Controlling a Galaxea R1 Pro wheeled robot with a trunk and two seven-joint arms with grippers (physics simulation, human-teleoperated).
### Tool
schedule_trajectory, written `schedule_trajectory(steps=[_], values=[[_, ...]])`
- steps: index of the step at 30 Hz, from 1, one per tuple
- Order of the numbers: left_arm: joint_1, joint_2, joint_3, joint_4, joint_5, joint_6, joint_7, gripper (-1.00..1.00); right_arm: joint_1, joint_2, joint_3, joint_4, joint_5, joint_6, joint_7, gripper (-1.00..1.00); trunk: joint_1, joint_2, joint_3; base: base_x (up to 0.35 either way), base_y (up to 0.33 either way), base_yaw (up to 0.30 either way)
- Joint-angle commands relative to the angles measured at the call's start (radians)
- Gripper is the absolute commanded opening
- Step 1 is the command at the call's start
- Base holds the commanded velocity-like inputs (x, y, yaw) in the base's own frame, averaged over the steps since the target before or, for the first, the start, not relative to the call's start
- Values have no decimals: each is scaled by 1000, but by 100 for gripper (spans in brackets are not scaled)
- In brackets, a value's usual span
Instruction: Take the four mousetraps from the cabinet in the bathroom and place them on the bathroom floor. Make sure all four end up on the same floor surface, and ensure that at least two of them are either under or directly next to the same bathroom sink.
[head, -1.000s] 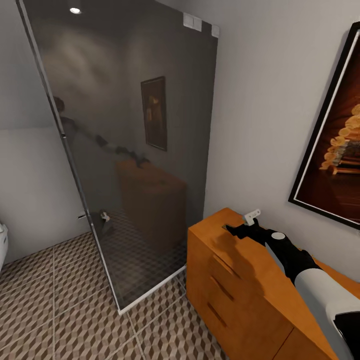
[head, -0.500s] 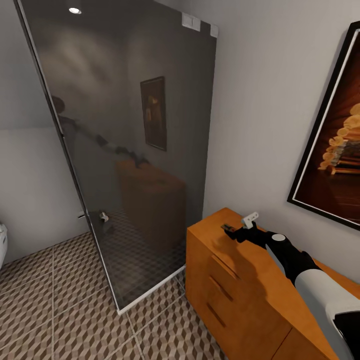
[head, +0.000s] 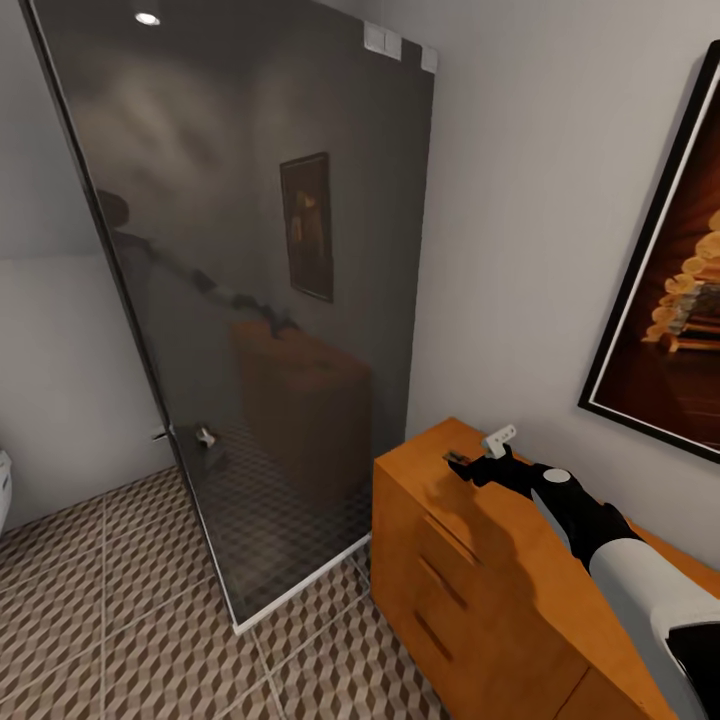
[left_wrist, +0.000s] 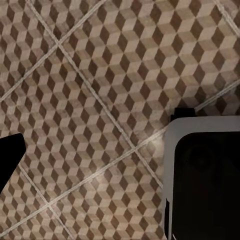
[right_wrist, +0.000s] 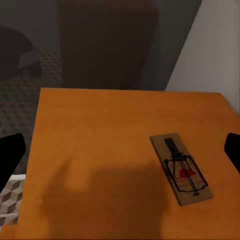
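One mousetrap (right_wrist: 180, 170), a small brown slab with dark wire and a red mark, lies flat on top of the orange-brown cabinet (right_wrist: 100, 150). My right gripper (right_wrist: 120, 150) hovers open just above it, with one fingertip on each side and nothing held. In the head view the right gripper (head: 478, 464) is over the far left corner of the cabinet (head: 470, 580), with the mousetrap (head: 455, 458) just beyond its tips. The left gripper (left_wrist: 120, 155) hangs open over the cube-patterned bathroom floor (left_wrist: 100, 75). The other mousetraps and the sink are out of view.
A tall dark glass shower screen (head: 280, 300) stands left of the cabinet and mirrors my arm. A framed picture (head: 670, 300) hangs on the wall above the cabinet. Patterned floor (head: 100, 620) spreads at the lower left. A white-edged black robot part (left_wrist: 205, 175) is in the left wrist view.
My right gripper has barely moved over the cabinet top, and the mousetrap now shows just past its tips. The head camera has shifted a little.
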Motion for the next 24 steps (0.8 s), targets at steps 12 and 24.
schedule_trajectory(steps=[12,24], values=[[-1,-1,-6,2,2,-5,1,100,-1,-1,4,-1,2,-1,2,100,1,-2,-2,128,0,0],[-1,-1,-6,3,2,-5,1,100,-1,-2,4,-1,3,-1,1,100,1,-2,-2,11,0,0]])
